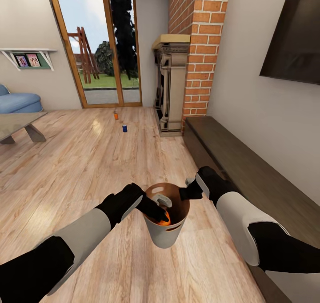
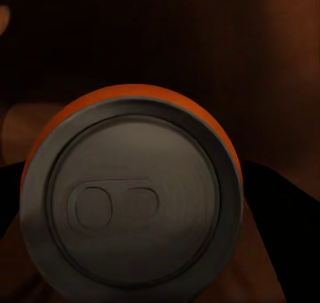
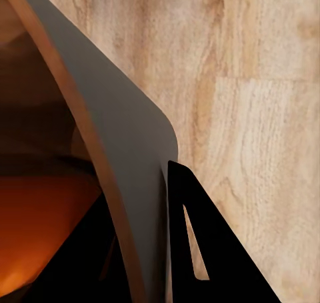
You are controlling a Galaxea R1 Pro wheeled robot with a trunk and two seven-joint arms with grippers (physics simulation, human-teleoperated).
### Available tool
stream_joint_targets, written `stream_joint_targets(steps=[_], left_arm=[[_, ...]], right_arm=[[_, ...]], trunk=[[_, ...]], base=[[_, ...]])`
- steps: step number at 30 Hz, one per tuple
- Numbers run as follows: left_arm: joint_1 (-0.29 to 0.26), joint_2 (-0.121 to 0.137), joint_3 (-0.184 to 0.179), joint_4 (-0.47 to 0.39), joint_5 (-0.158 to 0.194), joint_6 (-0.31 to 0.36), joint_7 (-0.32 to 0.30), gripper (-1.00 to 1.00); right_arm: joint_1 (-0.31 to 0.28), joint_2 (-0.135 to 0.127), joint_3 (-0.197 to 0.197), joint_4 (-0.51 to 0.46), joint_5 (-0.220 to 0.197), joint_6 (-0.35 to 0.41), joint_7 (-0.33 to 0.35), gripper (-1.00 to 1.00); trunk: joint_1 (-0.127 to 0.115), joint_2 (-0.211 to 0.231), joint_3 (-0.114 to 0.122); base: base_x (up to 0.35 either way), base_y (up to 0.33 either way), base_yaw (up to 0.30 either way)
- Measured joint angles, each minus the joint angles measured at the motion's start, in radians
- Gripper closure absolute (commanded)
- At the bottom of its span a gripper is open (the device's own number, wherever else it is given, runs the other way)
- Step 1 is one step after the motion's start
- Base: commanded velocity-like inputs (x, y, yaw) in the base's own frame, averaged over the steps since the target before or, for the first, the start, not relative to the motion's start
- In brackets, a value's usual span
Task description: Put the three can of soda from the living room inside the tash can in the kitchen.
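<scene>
The pale grey tash can [image 1: 165, 237] with a glossy brown inside is held just above the wood floor, and my right gripper [image 1: 189, 191] is shut on its rim. In the right wrist view the bin wall [image 3: 127, 150] runs between a dark finger [image 3: 207, 250] outside and another inside. My left gripper [image 1: 162, 214] reaches down into the bin, shut on an orange can of soda [image 1: 163, 221]. Its grey top [image 2: 133, 196] sits close in the left wrist view. Far ahead on the floor stand another orange can [image 1: 116, 115] and a dark blue can [image 1: 125, 128].
A long dark low cabinet [image 1: 249, 161] runs along the right wall under a black screen [image 1: 293, 32]. The ornate fireplace [image 1: 171, 85] and brick chimney [image 1: 200, 49] stand beyond it. At the left are a coffee table [image 1: 18, 123] and a blue sofa [image 1: 18, 101], with glass doors [image 1: 100, 45] behind.
</scene>
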Motion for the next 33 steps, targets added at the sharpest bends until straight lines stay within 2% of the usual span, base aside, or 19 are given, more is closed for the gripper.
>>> stream_joint_targets(steps=[7, 8, 28, 30, 32, 33], left_arm=[[0.0, 0.0, 0.001, -0.001, -0.001, -0.001, 0.001, 1.0], [0.0, 0.0, 0.001, -0.001, -0.001, -0.001, 0.001, -1.0], [0.0, 0.01, 0.007, -0.018, 0.003, -0.004, -0.009, -1.0], [0.001, 0.012, 0.005, -0.042, -0.016, -0.006, -0.01, -1.0], [0.001, 0.012, 0.006, -0.082, -0.014, -0.003, -0.01, -1.0], [0.001, 0.014, 0.008, -0.13, -0.011, 0.001, -0.011, -1.0]], right_arm=[[0.0, -0.001, -0.001, 0.002, -0.003, 0.0, 0.0, 1.0], [0.0, -0.001, -0.001, 0.002, -0.003, 0.0, 0.0, 1.0], [0.0, -0.001, 0.001, -0.009, -0.011, 0.001, 0.0, 1.0], [-0.001, -0.002, -0.003, -0.015, -0.006, 0.0, 0.001, 1.0], [-0.001, -0.003, -0.001, -0.014, 0.006, -0.001, 0.0, 1.0], [-0.001, -0.003, -0.002, -0.013, 0.012, -0.001, 0.0, 1.0]], trunk=[[0.0, 0.0, 0.0], [0.0, 0.0, 0.0], [0.0, 0.0, 0.0], [0.0, 0.0, 0.0], [0.0, 0.0, 0.0], [0.0, 0.0, 0.0]], base=[[0.0, 0.0, 0.0], [0.0, 0.0, 0.0], [0.0, 0.0, 0.0], [0.0, 0.0, 0.0], [0.0, 0.0, 0.0], [0.0, 0.0, 0.0]])
